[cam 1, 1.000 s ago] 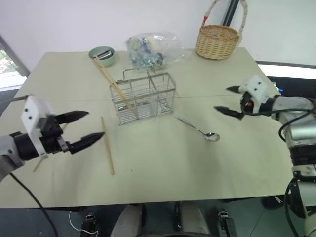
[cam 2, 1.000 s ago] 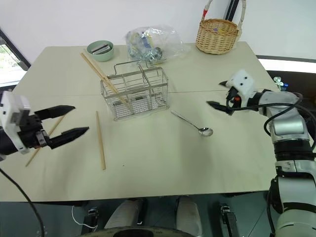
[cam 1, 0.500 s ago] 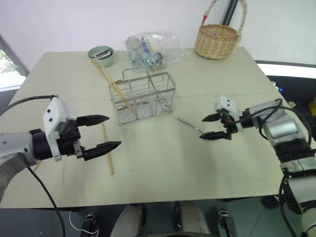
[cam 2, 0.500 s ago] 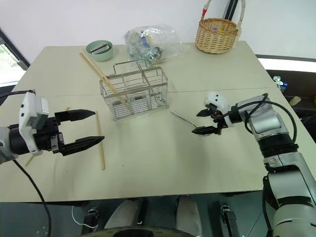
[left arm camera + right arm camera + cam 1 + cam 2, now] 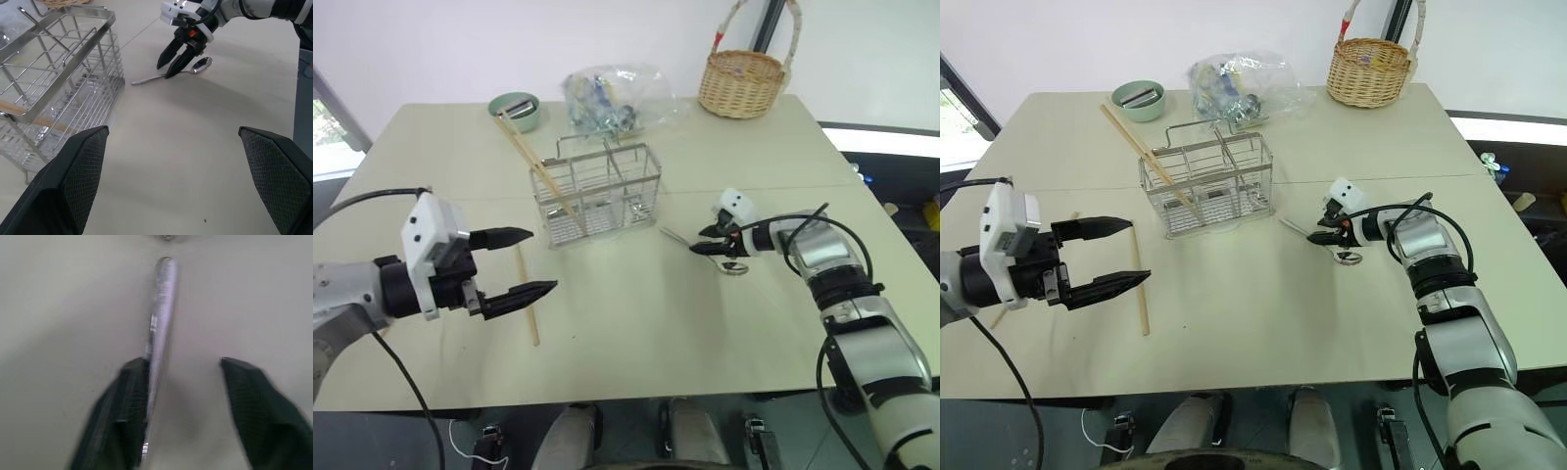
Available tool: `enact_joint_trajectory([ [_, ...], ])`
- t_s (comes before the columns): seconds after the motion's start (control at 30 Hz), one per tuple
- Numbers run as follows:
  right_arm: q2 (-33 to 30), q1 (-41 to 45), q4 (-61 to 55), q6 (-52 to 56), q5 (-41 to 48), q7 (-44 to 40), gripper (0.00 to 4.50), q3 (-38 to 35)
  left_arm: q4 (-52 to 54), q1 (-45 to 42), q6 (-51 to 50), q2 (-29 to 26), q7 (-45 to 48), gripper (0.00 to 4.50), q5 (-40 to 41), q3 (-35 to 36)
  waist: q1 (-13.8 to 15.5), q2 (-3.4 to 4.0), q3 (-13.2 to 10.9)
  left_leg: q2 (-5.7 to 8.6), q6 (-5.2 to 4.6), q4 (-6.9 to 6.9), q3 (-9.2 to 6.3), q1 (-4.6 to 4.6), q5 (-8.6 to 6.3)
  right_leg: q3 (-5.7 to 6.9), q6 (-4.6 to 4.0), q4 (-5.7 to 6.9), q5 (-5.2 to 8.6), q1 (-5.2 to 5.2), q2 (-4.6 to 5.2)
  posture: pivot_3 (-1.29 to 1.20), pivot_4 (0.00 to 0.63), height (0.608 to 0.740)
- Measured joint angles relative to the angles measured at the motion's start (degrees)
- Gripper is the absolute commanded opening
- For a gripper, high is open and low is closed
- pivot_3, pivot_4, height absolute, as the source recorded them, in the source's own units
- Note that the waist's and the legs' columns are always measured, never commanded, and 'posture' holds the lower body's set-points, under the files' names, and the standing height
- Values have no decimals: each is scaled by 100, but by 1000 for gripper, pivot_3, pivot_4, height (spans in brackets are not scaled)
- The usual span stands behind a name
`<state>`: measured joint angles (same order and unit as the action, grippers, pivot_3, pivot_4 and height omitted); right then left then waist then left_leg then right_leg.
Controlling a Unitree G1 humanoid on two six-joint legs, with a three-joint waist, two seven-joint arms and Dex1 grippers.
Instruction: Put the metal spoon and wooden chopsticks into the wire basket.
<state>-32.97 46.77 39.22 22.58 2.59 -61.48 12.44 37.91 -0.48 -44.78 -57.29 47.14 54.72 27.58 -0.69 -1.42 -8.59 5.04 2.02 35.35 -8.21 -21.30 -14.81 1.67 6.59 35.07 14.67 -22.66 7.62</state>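
Since a second earlier the right gripper had come down and in toward the middle of the table, from open air at the right edge to the spoon, and its fingers had drawn closer. The left gripper had swung a little toward the middle.

The table carried the wire basket just far of centre, with two chopsticks leaning in its left compartment, their top ends sticking out toward the far left. A third chopstick lay flat near the basket's left side, just beyond the left gripper's tips. The spoon lay right of the basket, bowl to the right.

The right arm reached in low from the right, fingers pointing down with the spoon's handle between them, one touching it, a gap remaining on the other side. The left gripper hovered level, spread wide and empty.
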Motion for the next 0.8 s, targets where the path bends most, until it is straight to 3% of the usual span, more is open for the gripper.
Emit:
enact_joint_trajectory([
  [0.03, 7, 0, 15, 17, 12, 7, 123, -18, -6, -44, -5, -8, -8, 4500, 26, 21, 9, 0, 0, 1, 0, 4, 0, 0, 1, 0, -1, 0, -2, 3, 0, 0, 150, 684],
  [0.07, 5, 1, 18, 16, 1, 26, 48, -41, -20, -98, -8, -21, -16, 4500, 56, 27, 14, 0, 0, 1, 0, 10, -1, 1, 1, 0, -1, 1, -2, 6, 0, 0, 150, 684],
  [0.5, -231, -389, -738, 440, 107, 207, 48, -442, -359, -549, 34, -80, -1, 4500, 37, -141, 39, -2, 0, 7, -1, 8, -3, -10, 0, 0, 1, 0, -4, -1, 3, 0, 150, 684],
  [0.67, -491, -570, -1318, 936, 480, 683, 48, -1263, -598, -784, 95, -69, -28, 4500, -92, -183, 16, 9, -8, 4, -1, 1, 1, -12, 0, 0, 11, 1, -9, -11, 3, 0, 150, 684],
  [0.8, -366, -265, -1918, 1512, 1080, 1487, 48, -2338, -765, -934, 186, -43, -82, 4500, -195, -183, -31, 25, -18, -4, -1, -7, 9, -10, 1, -4, 13, 2, -11, -19, -1, 0, 150, 684],
])
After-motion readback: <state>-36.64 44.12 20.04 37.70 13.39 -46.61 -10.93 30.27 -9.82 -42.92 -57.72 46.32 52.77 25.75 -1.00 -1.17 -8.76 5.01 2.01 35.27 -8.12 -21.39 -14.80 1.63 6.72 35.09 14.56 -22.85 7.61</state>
